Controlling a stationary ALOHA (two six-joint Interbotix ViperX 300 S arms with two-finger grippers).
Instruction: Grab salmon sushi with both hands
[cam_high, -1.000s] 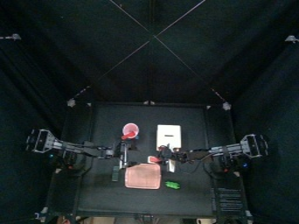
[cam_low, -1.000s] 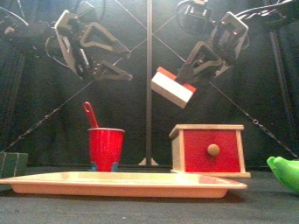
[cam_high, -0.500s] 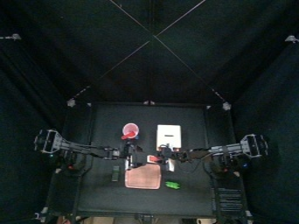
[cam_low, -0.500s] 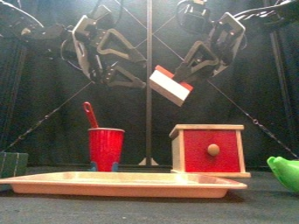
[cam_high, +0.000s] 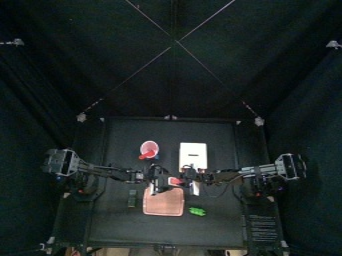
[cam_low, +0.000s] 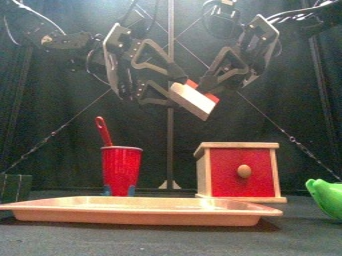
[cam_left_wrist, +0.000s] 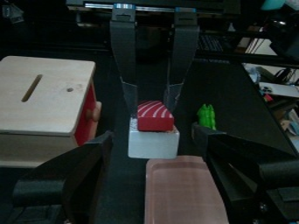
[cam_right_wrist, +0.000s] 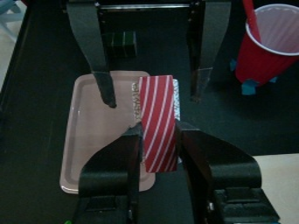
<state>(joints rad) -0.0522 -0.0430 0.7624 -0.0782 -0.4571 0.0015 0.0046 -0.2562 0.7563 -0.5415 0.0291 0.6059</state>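
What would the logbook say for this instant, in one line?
right gripper: shut on red-striped, white-based sushi block, aloft | left gripper: open, near it | pink tray: below

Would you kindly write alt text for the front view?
The right hand holds the salmon sushi in the air, with the open left hand right beside it. Below stand a red cup, a red-fronted wooden box and a pink tray.
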